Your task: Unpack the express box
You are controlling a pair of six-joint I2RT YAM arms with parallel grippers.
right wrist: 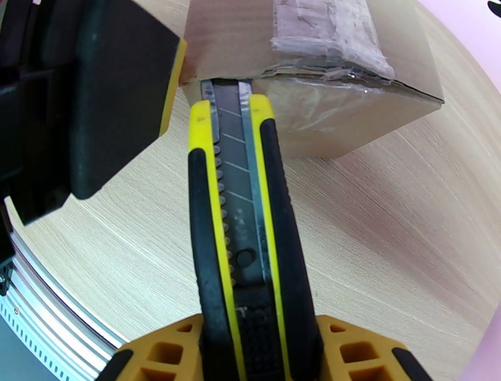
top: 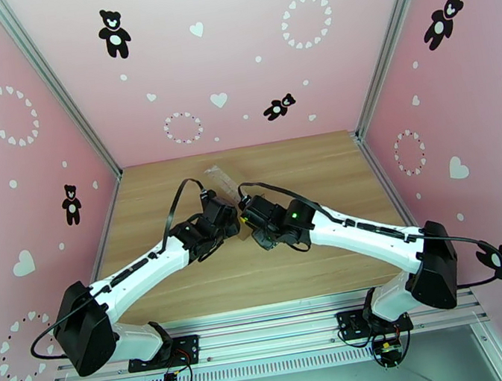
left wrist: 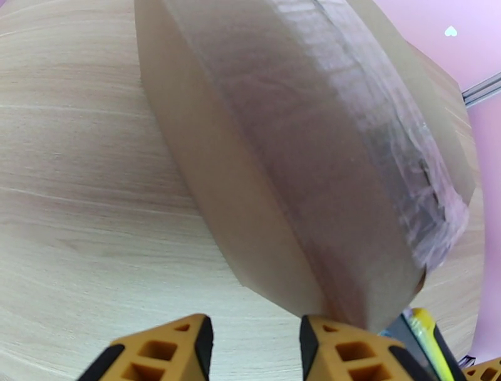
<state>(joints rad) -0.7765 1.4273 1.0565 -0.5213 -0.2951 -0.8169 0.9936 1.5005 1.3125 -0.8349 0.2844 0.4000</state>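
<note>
The express box [left wrist: 300, 156], a brown cardboard carton with shiny clear tape on its top, lies on the wooden table just ahead of both grippers, and it also shows in the overhead view as the express box [top: 220, 177]. My right gripper [right wrist: 260, 326] is shut on a yellow-black utility knife [right wrist: 238, 207]. The knife's blade tip meets the taped near end of the express box [right wrist: 325, 119]. My left gripper [left wrist: 253, 326] stands open with bare table between its fingers. Its right finger [left wrist: 351, 351] sits against the box's near corner.
The wooden table [top: 313, 253] has pink walls on three sides, with a metal rail along its near edge. The two arms meet at the table's middle, left gripper [top: 226, 217] close beside right gripper [top: 248, 219]. Open table lies to the left and right of the box.
</note>
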